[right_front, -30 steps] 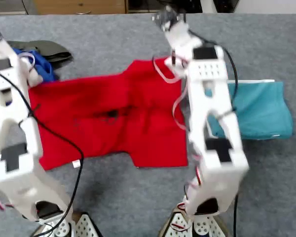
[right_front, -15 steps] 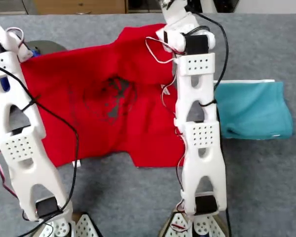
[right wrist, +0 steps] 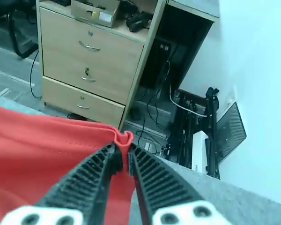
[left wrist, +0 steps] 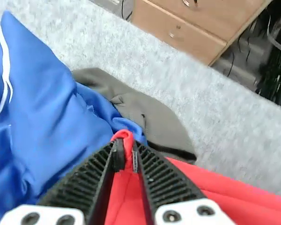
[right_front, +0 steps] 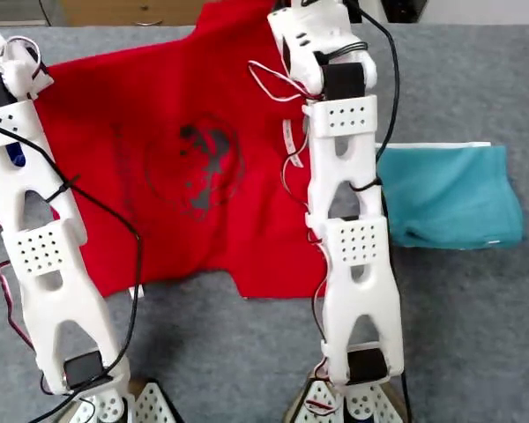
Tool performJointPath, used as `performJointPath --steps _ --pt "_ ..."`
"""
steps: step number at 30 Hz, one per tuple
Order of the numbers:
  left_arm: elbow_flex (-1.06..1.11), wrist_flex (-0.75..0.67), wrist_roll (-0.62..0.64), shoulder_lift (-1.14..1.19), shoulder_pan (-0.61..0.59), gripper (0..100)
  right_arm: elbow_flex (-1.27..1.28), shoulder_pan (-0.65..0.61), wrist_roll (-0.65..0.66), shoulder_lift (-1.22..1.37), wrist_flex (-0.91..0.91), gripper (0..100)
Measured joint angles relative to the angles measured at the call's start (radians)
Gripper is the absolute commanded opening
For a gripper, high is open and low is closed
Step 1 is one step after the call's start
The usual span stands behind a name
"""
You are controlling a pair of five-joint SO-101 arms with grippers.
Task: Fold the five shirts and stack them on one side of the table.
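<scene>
A wooden drawer cabinet (right wrist: 86,70) stands with loose cables (right wrist: 174,101) trailing just beside it

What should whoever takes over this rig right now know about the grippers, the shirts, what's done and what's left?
Left gripper: shut on an edge of the red shirt.
Right gripper: shut on another part of that shirt's edge.
Red shirt: spread open between the two grippers, print facing up, near edge lying on the table.
Teal shirt: folded, on the table beside the right arm.
Blue shirt and olive shirt: crumpled together by the left gripper.
Done: teal folded.
Left: fold red, blue and olive, then stack them all on one side.
</scene>
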Motion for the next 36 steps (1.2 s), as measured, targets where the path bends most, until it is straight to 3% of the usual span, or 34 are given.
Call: performJointPath --steps 5,10,14,21,25,32,36 --pt "0.000 0.137 -0.054 0.000 0.000 2 0.060 -0.005 0.029 0.000 0.075 0.3" --pt "-0.006 0.265 -0.078 0.060 0.000 2 0.071 -0.014 0.149 0.000 0.310 0.2" --pt "-0.008 0.285 -0.110 0.133 -0.003 2 0.071 -0.018 0.184 0.000 0.516 0.2" --pt "0.071 0.287 -0.112 0.157 -0.018 2 0.018 -0.021 0.189 0.015 0.690 0.2" --pt "0.233 0.287 -0.114 0.098 0.000 2 -0.002 -0.012 0.166 0.018 0.701 0.2" --pt "0.677 0.278 -0.124 -0.227 0.063 2 -0.002 -0.003 0.143 0.035 0.701 0.2" --pt "1.008 0.127 -0.086 -0.371 0.060 2 0.021 -0.003 0.110 0.023 0.704 0.2"
